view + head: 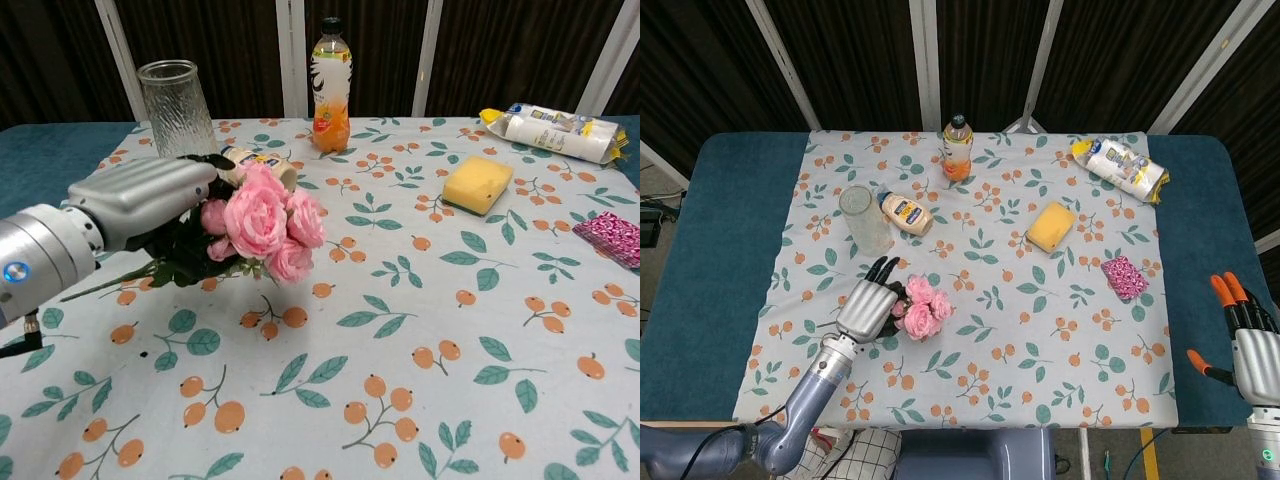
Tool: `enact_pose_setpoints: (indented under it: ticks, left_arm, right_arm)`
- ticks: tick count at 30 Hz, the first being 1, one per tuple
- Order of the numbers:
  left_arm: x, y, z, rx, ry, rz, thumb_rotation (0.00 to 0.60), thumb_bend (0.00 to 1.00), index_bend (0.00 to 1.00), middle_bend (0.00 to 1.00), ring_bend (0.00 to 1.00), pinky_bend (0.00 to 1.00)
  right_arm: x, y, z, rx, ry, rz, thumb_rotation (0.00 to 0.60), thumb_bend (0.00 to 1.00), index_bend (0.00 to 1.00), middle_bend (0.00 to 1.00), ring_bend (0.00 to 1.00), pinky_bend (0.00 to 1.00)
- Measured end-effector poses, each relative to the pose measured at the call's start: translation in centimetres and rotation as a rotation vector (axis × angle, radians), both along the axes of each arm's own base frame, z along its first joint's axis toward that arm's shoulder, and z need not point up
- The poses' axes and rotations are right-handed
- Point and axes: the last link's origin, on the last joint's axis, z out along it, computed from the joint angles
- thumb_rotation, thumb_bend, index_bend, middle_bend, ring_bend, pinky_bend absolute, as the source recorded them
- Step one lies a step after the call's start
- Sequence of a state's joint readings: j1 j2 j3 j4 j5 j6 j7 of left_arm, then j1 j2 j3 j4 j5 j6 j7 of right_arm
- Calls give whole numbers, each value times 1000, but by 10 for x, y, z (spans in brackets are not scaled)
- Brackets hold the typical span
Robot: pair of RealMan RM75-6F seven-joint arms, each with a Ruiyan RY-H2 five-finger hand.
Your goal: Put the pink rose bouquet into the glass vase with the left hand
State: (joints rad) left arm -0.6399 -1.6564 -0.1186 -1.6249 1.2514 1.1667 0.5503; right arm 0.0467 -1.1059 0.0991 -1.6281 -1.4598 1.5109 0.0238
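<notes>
chest view: silver left hand [140, 200] grips pink rose bouquet [262, 220] clear of the floral tablecloth [420, 330], carry step; next, stems need tipping down over tall ribbed glass vase [170, 95] at 11 o'clock; right hand [1250, 340] idle, fingers spread.

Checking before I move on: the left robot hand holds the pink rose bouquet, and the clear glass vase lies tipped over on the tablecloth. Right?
Not quite. The clear glass vase stands upright, as the chest view shows. The left robot hand does hold the pink rose bouquet.
</notes>
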Motion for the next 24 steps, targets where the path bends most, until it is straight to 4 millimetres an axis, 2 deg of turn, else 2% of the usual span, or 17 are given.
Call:
enact_pose_setpoints:
  ticks: [7, 15, 20, 24]
  left_arm:
    - [22, 10, 41, 20, -143, -73, 600, 500, 499, 466, 42, 19]
    - [65, 21, 86, -2, -342, -132, 600, 495, 502, 460, 42, 19]
    - [86, 39, 114, -17, -455, -123, 600, 494, 505, 457, 42, 22]
    - [96, 58, 130, -3, -512, -93, 600, 494, 509, 457, 41, 29]
  right_arm:
    - [-1, -1, -2, 3, 5, -10, 600, 214, 85, 49, 90, 194]
    - [-3, -4, -7, 16, 30, -27, 600, 214, 85, 49, 90, 194]
    - [-4, -6, -12, 21, 46, -42, 600, 213, 85, 49, 90, 194]
    - [-9, -9, -14, 24, 45, -73, 600, 214, 85, 49, 90, 194]
